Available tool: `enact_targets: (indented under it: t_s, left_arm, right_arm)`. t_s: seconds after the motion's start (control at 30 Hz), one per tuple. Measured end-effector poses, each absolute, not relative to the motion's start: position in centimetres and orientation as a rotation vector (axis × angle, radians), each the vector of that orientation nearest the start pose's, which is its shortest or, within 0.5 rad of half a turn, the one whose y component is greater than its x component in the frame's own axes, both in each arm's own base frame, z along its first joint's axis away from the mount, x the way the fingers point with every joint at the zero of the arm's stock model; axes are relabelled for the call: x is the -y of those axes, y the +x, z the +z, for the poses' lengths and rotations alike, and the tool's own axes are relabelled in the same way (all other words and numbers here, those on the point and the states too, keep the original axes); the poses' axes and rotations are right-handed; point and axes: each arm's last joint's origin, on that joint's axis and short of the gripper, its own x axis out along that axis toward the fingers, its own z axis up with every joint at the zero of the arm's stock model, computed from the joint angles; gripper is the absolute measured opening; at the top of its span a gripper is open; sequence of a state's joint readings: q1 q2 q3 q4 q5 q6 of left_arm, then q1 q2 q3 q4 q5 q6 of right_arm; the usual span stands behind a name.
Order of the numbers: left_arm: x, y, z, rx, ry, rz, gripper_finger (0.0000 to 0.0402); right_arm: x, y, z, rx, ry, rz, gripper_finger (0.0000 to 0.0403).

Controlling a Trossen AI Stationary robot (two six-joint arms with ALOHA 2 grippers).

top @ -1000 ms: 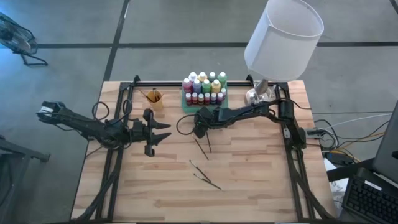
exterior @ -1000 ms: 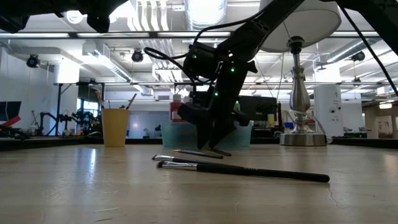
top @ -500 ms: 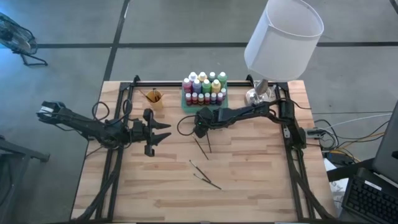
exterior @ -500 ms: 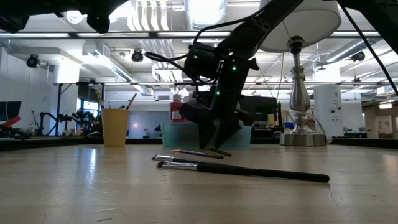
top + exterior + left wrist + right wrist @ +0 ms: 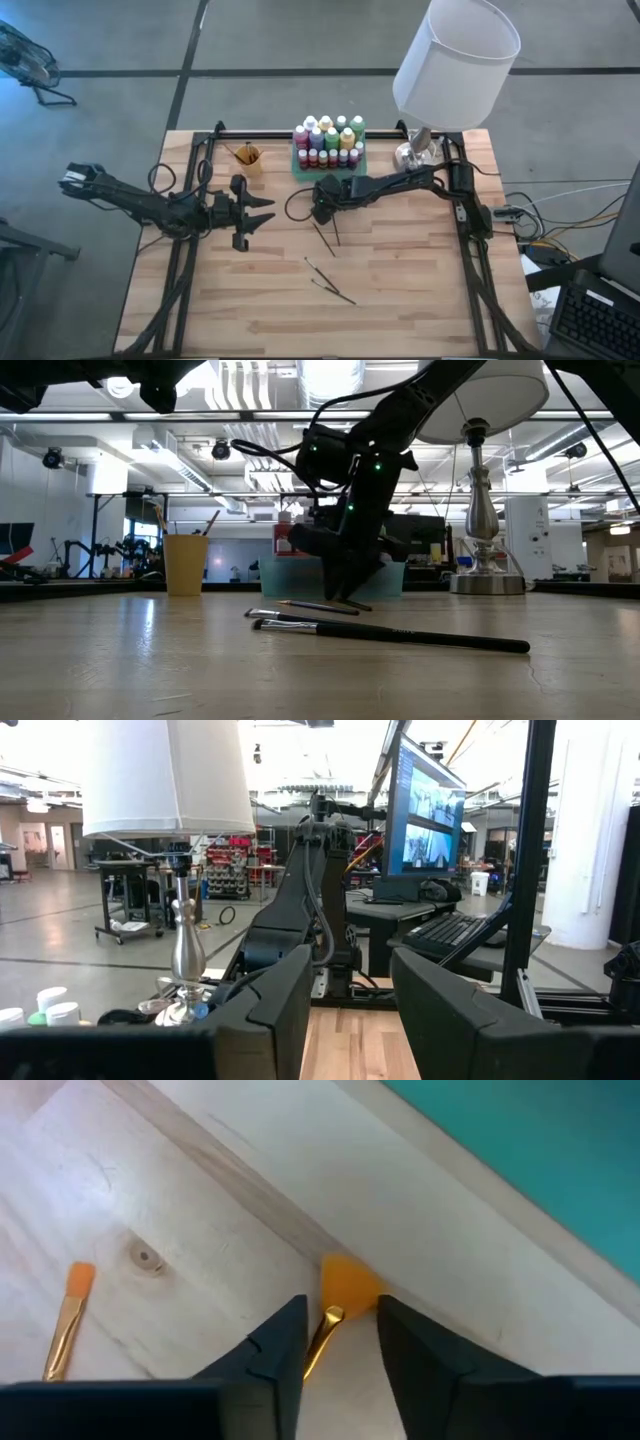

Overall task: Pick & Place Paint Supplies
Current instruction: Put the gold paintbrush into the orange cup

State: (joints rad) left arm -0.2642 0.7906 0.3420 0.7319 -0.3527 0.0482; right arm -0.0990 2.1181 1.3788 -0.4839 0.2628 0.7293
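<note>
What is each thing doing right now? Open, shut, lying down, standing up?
Right gripper: down at the table, fingers either side of a brush, not yet shut.
Left gripper: open, empty, waiting.
Paint bottles: upright in the green tray, capped.
Loose paintbrushes: lying flat on the table.
Orange cup: upright, holding brushes.

The wooden desk (image 5: 420, 290) holds a green tray (image 5: 300, 166), an orange cup (image 5: 248, 158) and a lamp (image 5: 416, 152) along its far edge, with paintbrushes (image 5: 330, 285) near the middle.
</note>
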Motion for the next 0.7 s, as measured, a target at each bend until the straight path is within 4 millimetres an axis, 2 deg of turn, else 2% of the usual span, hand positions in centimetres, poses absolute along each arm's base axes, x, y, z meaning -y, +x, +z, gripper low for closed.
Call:
enact_targets:
  t_s: [0.47, 0.7]
  left_arm:
    - [3.54, 16.88, 26.55, 0.268, -0.043, 0.093, 0.0147]
    - [3.53, 16.88, 26.54, 0.268, -0.043, 0.094, 0.0146]
  right_arm:
    - [4.76, 41.06, 11.86, -1.052, 0.438, -0.689, 0.0015]
    - [4.74, 41.07, 11.86, -1.064, 0.425, -0.664, 0.001]
